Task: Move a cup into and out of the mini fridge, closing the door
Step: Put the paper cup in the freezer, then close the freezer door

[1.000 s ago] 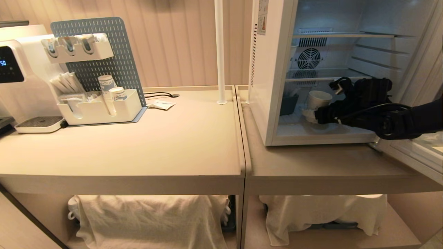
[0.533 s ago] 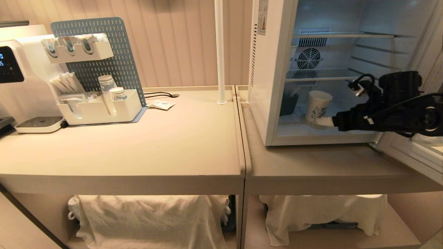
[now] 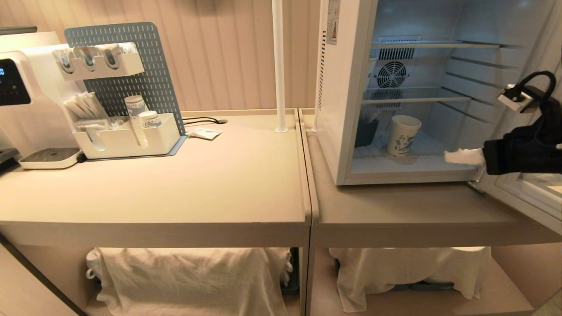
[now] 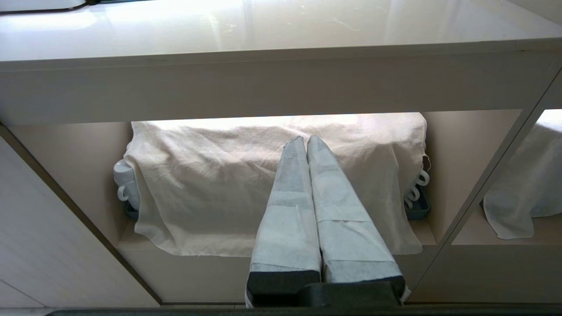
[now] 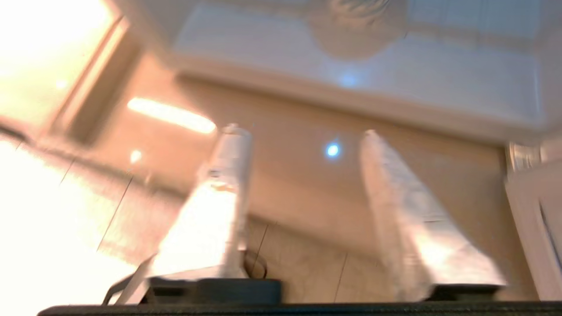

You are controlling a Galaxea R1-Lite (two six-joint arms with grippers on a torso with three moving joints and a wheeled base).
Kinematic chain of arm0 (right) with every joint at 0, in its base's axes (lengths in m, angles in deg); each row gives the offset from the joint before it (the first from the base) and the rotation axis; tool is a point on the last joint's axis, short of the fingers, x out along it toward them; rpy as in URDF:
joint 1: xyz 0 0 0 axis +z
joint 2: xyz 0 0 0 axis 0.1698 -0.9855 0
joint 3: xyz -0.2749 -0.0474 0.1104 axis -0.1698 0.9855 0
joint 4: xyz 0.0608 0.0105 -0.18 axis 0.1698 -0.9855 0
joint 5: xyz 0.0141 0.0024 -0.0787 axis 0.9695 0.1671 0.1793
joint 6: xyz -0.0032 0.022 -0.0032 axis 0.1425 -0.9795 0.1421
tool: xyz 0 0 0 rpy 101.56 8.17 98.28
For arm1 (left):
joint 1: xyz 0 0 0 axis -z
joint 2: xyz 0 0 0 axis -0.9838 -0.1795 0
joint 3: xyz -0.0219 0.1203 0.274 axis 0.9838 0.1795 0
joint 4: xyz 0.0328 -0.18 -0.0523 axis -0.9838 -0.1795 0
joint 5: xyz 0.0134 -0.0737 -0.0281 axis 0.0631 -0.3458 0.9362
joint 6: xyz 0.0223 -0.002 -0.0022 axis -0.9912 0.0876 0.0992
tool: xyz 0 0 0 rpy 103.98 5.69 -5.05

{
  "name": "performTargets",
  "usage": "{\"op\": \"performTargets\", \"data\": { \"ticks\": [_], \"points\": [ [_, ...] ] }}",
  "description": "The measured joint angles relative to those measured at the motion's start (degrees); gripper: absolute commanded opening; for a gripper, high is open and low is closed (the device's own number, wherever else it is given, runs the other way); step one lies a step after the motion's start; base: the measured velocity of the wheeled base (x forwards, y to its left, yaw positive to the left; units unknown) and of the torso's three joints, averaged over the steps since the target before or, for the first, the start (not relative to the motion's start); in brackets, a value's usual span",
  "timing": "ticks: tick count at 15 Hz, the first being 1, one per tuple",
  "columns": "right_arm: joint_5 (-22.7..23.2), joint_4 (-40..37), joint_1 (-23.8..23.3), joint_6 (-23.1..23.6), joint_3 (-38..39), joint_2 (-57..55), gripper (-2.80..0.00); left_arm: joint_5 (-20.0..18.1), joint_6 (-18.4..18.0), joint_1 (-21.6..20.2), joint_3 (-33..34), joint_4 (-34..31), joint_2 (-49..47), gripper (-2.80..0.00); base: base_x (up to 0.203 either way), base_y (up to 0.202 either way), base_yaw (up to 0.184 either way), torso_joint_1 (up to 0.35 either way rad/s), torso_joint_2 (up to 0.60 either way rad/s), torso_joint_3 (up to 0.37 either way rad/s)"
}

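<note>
The cup (image 3: pixel 403 135) stands upright on the floor of the mini fridge (image 3: pixel 347 92), alone now. A second ago my right claw (image 3: pixel 452 156) was around it; I've let go and pulled back to the fridge's front edge, fingers (image 5: pixel 221 206) apart and empty. My left claw (image 4: pixel 306 141) hangs shut below the table (image 3: pixel 184 184).

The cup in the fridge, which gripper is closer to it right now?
Right. The right gripper hangs open at the mini fridge mouth, apart from the cup. The left gripper, shut, points at the cloth under the table, far off.
</note>
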Motion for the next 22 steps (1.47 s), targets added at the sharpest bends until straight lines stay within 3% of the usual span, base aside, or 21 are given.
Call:
{"op": "performTargets", "data": {
  "ticks": [5, 9, 16, 19, 22],
  "points": [
    [-1.7, -15.0, 0.2, -0.1, 3.8, 14.4, -2.8, 0.0, 0.0, 0.0, 0.0, 0.0, 0.0, -2.8, 0.0, 0.0, 0.0, 0.0, 0.0, 0.0],
    [-6.1, -17.7, 0.8, -0.3, 19.3, 30.9, -2.8, 0.0, 0.0, 0.0, 0.0, 0.0, 0.0, -2.8, 0.0, 0.0, 0.0, 0.0, 0.0, 0.0],
    [-9.8, -13.3, 2.5, 0.2, 49.6, 67.3, -2.8, 0.0, 0.0, 0.0, 0.0, 0.0, 0.0, -2.8, 0.0, 0.0, 0.0, 0.0, 0.0, 0.0],
    [-11.0, -8.0, 2.8, 0.2, 55.1, 78.9, -2.8, 0.0, 0.0, 0.0, 0.0, 0.0, 0.0, -2.8, 0.0, 0.0, 0.0, 0.0, 0.0, 0.0],
    [-17.1, 3.5, 2.9, -1.1, 61.1, 85.0, -2.8, 0.0, -0.1, 0.0, 0.0, 0.0, 0.0, -2.8, 0.0, 0.0, 0.0, 0.0, 0.0, 0.0]
  ]
}}
